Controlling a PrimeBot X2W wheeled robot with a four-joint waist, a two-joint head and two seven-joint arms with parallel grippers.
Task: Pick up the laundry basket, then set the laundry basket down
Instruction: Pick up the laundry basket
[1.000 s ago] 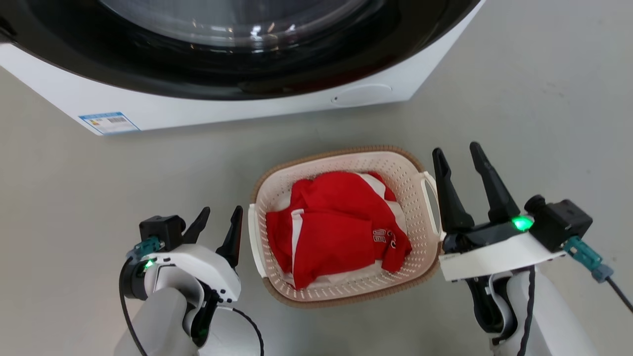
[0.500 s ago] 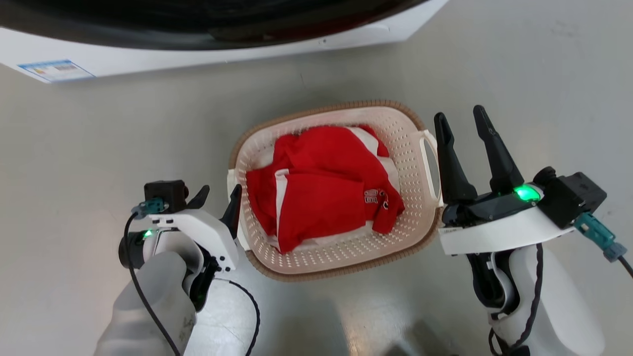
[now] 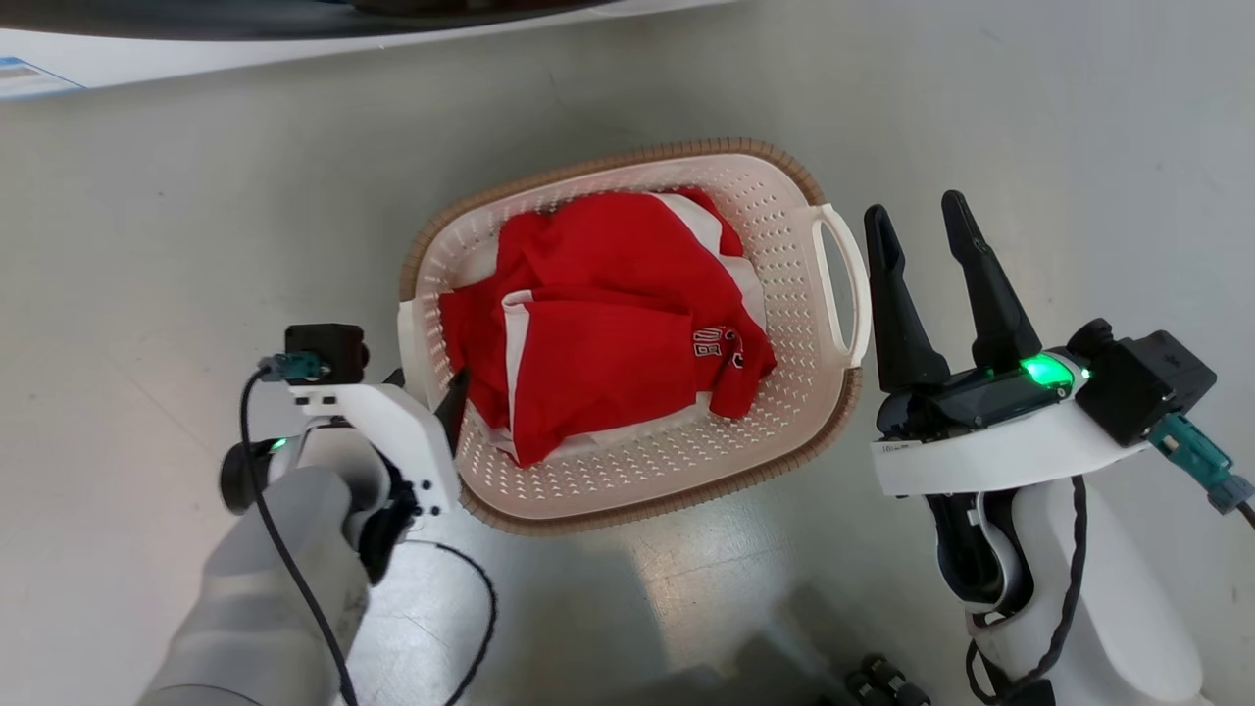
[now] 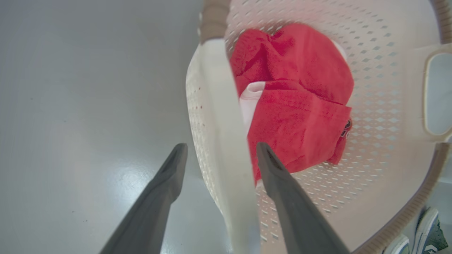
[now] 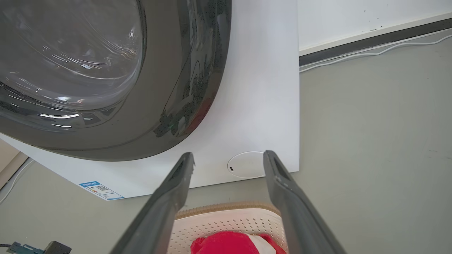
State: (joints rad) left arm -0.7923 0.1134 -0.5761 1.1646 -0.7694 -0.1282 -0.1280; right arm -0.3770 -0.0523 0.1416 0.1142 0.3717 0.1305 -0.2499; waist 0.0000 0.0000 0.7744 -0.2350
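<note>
The laundry basket (image 3: 784,221), cream perforated plastic with a brown woven rim, stands on the grey floor with a red and white garment (image 3: 608,333) inside. My left gripper (image 3: 424,384) is open at the basket's left side. In the left wrist view the left gripper (image 4: 221,148) straddles the white left handle (image 4: 226,116), one finger inside the basket (image 4: 370,106) and one outside. My right gripper (image 3: 916,209) stands open just right of the right loop handle (image 3: 855,284), not touching it. The right wrist view shows the right gripper (image 5: 229,156) above the basket's far rim (image 5: 226,207).
The white washing machine (image 5: 261,88) with its dark round door (image 5: 106,70) stands just beyond the basket; its lower edge (image 3: 245,49) crosses the top of the head view. A cable (image 5: 374,53) runs along the wall. A shoe (image 4: 429,229) shows past the basket.
The head camera has tipped down, so the washing machine slid up the view. My left gripper has moved in onto the basket's left handle. The right gripper stays beside the right handle.
</note>
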